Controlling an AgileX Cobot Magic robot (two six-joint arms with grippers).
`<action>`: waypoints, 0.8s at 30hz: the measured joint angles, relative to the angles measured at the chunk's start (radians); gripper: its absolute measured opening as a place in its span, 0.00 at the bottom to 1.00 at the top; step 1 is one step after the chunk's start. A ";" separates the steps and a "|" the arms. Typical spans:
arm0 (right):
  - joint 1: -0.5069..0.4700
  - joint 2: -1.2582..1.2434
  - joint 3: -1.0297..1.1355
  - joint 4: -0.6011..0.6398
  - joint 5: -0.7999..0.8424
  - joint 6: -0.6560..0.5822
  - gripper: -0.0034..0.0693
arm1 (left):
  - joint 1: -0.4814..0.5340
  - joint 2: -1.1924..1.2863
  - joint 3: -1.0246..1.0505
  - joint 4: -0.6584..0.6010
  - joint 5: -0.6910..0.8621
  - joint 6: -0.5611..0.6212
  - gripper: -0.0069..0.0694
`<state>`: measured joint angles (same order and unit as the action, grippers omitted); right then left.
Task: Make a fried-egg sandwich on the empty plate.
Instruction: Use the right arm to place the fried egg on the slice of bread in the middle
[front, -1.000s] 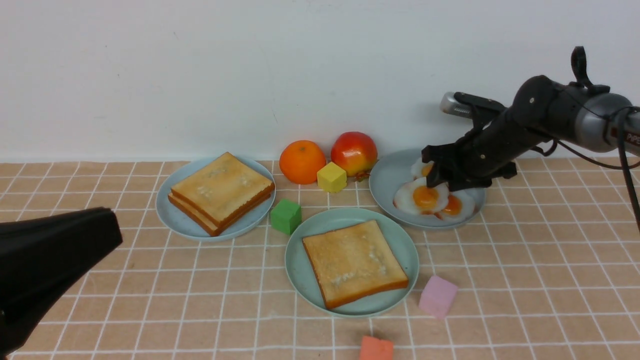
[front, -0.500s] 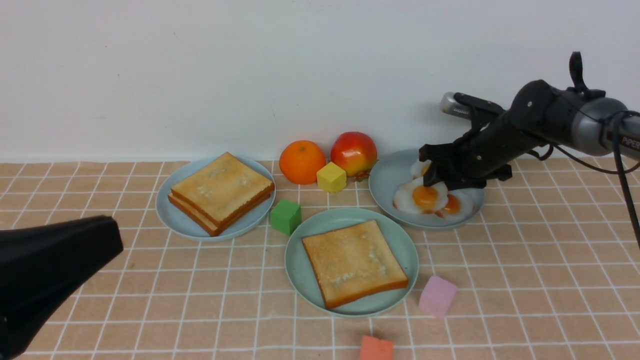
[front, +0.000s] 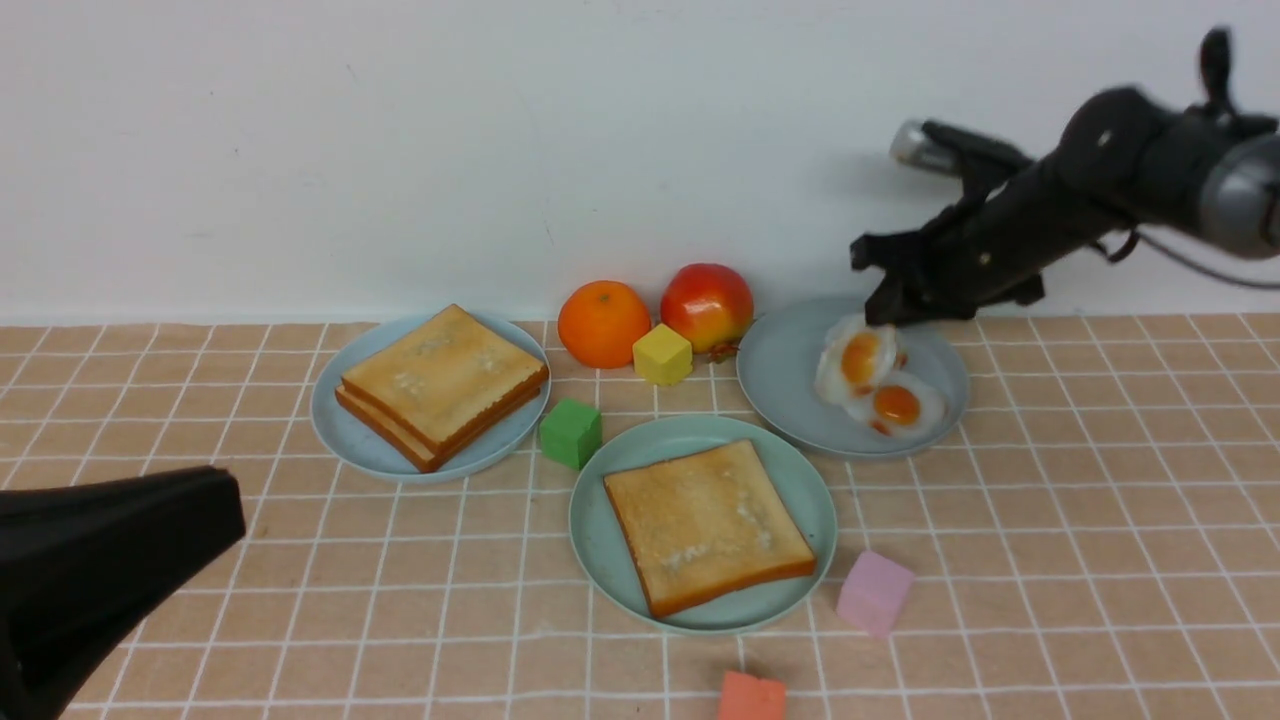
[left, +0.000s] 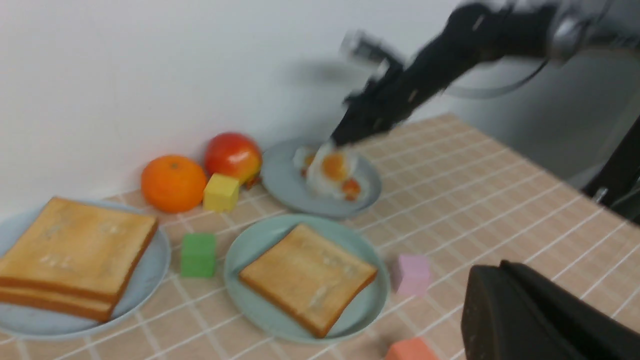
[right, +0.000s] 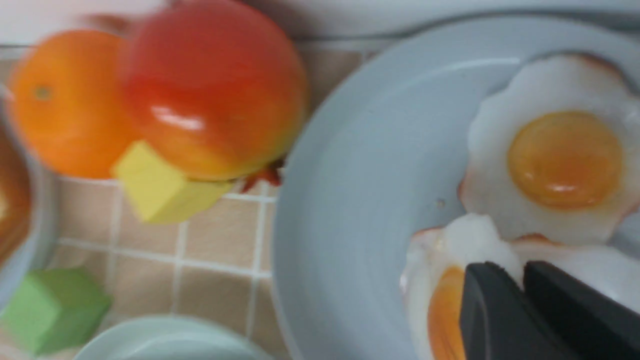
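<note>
White fried egg (front: 860, 362), orange yolk, pinched by right gripper (front: 885, 315), tilted over grey-blue plate (front: 780, 380), left gripper (front: 200, 510) shut and empty

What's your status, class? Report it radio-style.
Right end effector shut on egg, hanging above grey plate. Left end effector high, shut and empty. Mint plate holds one toast. No obstacle seen between plates.

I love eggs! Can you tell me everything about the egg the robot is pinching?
The fried egg is a toy: glossy wavy white, like plastic, with a round orange yolk and brownish edge. The right pincer is shut on its white rim, so it hangs tilted over the grey-blue plate. Its lower edge is near another egg lying flat there; whether they touch is unclear.
</note>
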<state>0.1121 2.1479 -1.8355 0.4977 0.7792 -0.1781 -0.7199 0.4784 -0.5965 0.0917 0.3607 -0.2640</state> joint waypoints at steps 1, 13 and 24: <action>0.000 -0.048 0.004 0.001 0.042 -0.007 0.15 | 0.000 0.000 0.000 0.037 0.013 0.001 0.07; 0.136 -0.444 0.488 0.316 0.028 -0.213 0.15 | 0.000 0.000 0.000 0.196 0.168 0.000 0.08; 0.198 -0.279 0.593 0.669 -0.207 -0.372 0.15 | 0.000 0.000 0.000 0.200 0.183 0.000 0.09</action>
<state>0.3098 1.8685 -1.2425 1.1668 0.5718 -0.5498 -0.7199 0.4784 -0.5965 0.2913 0.5436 -0.2645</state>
